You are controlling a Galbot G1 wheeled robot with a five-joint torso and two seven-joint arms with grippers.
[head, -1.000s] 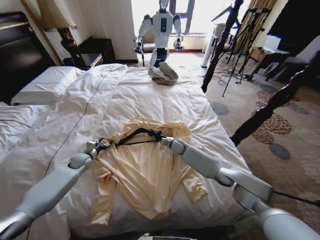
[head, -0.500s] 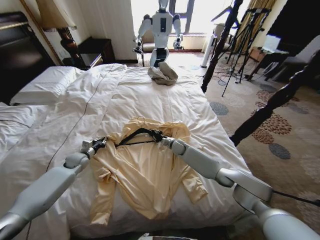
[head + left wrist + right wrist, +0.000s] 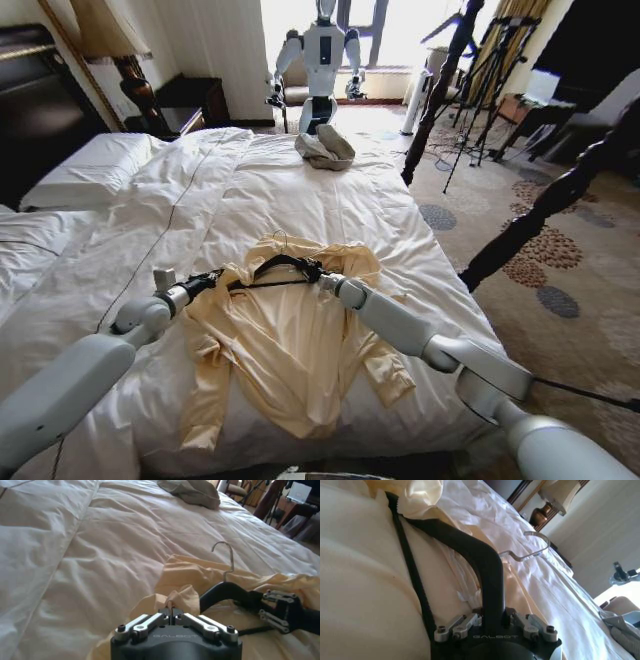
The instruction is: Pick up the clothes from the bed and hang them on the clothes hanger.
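The pale yellow clothes (image 3: 290,345) lie spread on the bed (image 3: 300,185) near its front edge. A black clothes hanger (image 3: 275,264) with a metal hook (image 3: 283,238) lies at the collar. My left gripper (image 3: 212,281) is shut on the top's shoulder fabric (image 3: 175,596), just beside the hanger's left end. At the hanger's right end my right gripper (image 3: 318,272) is shut on the black arm (image 3: 487,573). In the left wrist view the right gripper (image 3: 279,606) shows farther off, on the hanger (image 3: 225,591).
A grey-beige cloth bundle (image 3: 325,148) lies at the bed's far edge, with another robot (image 3: 322,50) standing beyond it. White pillows (image 3: 90,165) lie at the left. Dark posts (image 3: 440,90) (image 3: 545,215) and tripods (image 3: 490,70) stand on the carpet at the right.
My left arm has moved slightly forward and to the right with the shoulder fabric in its gripper, raising the cloth by the hanger's left end. The right gripper has stayed on the hanger.
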